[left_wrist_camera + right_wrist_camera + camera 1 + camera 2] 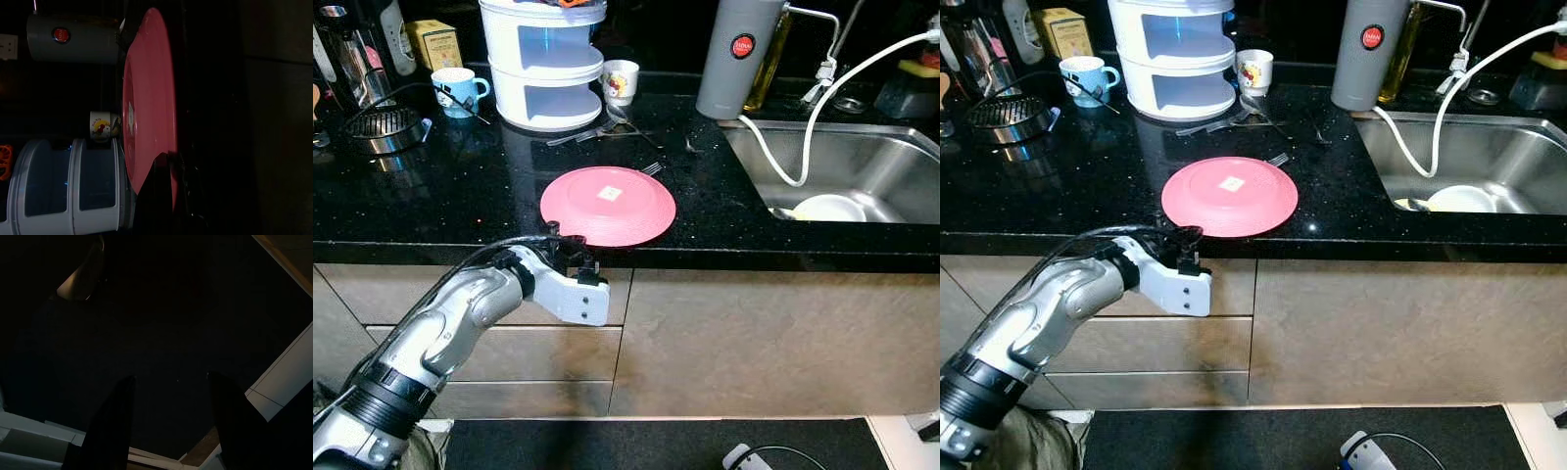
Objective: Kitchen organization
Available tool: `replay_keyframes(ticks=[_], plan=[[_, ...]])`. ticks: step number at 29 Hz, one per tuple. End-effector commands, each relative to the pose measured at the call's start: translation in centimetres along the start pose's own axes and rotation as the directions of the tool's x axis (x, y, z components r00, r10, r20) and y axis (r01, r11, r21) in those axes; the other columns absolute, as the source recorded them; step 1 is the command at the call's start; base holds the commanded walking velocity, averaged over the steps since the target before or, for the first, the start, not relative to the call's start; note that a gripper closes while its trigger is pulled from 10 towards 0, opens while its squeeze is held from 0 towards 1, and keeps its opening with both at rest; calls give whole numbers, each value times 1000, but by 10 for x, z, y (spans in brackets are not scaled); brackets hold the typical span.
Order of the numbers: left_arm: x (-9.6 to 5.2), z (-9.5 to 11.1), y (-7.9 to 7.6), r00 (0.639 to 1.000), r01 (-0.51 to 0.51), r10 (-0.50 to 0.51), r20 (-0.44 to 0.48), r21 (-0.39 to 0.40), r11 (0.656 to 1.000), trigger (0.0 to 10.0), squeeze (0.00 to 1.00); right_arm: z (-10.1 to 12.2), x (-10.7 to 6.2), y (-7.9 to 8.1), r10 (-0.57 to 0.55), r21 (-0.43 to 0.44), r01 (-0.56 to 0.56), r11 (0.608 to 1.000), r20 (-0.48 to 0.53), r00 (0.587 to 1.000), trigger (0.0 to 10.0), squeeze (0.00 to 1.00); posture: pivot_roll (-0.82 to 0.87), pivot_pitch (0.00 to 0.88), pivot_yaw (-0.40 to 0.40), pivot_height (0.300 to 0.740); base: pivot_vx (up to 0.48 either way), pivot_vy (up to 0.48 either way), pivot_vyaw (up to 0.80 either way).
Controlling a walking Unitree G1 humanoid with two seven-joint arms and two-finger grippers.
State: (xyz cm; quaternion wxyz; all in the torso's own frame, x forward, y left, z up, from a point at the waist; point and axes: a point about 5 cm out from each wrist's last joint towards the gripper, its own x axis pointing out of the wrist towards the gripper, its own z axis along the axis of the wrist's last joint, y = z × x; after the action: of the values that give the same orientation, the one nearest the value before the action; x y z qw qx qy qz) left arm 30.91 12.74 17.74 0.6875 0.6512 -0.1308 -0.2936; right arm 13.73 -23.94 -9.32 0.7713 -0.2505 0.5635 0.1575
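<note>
A pink plate point(608, 204) lies upside down on the black counter point(460, 186), its near rim at the front edge. My left gripper point(570, 242) reaches up from below the counter's edge to the plate's near-left rim. In the left wrist view the plate point(146, 98) is seen edge-on, and the two black fingers point(154, 196) sit close together on either side of its rim, shut on it. The plate still rests flat. In the dark right wrist view, my right gripper point(170, 377) hangs idle and open, holding nothing.
A white tiered rack point(546, 64), a blue mug point(458, 90), a small printed cup point(621, 81) and forks point(602, 132) stand behind the plate. A grey canister point(734, 59) and a steel sink point(891, 166) holding a white dish point(829, 208) are at the right. Drawers point(744, 333) run below.
</note>
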Motion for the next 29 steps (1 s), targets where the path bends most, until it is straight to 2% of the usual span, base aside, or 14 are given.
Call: replay_keyframes(ticks=[1,8,10,11,13,14,15,17,18,20,21,25,27,29], plan=[[1,-3,-8,999,32,-32,-15,-1,999,0,0,-1,0,2,7,2,-7,1000,-3,1000,10000,0,-2,22,-22,740,0,0,0],[2,-1,4,999,-43,43,-5,1,999,0,0,0,0,1,8,1,-8,1000,-2,1000,10000,0,-2,20,-23,740,0,0,0],[1,-1,23,988,-154,154,-3,5,988,0,0,0,0,1,8,0,-8,1000,0,1000,10000,0,-1,19,-22,740,0,0,0],[1,-1,23,988,-154,154,-3,5,988,0,0,0,0,1,8,0,-8,1000,0,1000,10000,0,-1,19,-22,740,0,0,0],[-4,-3,56,949,-316,316,-12,4,949,0,0,0,0,1,5,-1,-5,1000,5,1000,10000,0,0,18,-25,740,0,0,0],[-6,-3,63,936,-353,353,-13,1,936,0,0,0,0,1,3,-1,-3,1000,6,1000,10000,0,0,18,-25,740,0,0,0],[-6,-3,63,936,-353,353,-13,1,936,0,0,0,0,1,3,-1,-3,1000,6,1000,10000,0,0,18,-25,740,0,0,0],[-10,-5,80,901,-433,433,-18,-4,901,0,0,1,0,0,-6,2,6,1000,12,1000,10000,0,0,16,-25,740,0,0,0],[-10,-5,80,901,-433,433,-18,-4,901,0,0,1,0,0,-6,2,6,1000,12,1000,10000,0,0,16,-25,740,0,0,0],[-15,-5,95,863,-506,506,-14,-29,862,0,0,2,0,-1,-22,6,21,1000,21,1000,10000,0,-2,13,-27,740,0,0,0],[-15,-5,95,863,-506,506,-14,-29,862,0,0,2,0,-1,-22,6,21,1000,21,1000,10000,0,-2,13,-27,740,0,0,0],[-21,-3,112,808,-588,589,-4,-65,806,0,0,3,0,-4,-65,12,65,998,40,997,10000,0,-4,8,-26,740,0,0,0],[-21,-3,113,802,-596,598,-3,-78,799,0,0,3,-1,-5,-73,16,72,997,43,996,10000,0,-5,8,-25,740,0,0,0],[-23,0,120,773,-626,635,-1,-171,761,0,0,4,-1,-6,-100,34,99,995,52,994,10000,0,-4,7,-25,740,0,0,0]])
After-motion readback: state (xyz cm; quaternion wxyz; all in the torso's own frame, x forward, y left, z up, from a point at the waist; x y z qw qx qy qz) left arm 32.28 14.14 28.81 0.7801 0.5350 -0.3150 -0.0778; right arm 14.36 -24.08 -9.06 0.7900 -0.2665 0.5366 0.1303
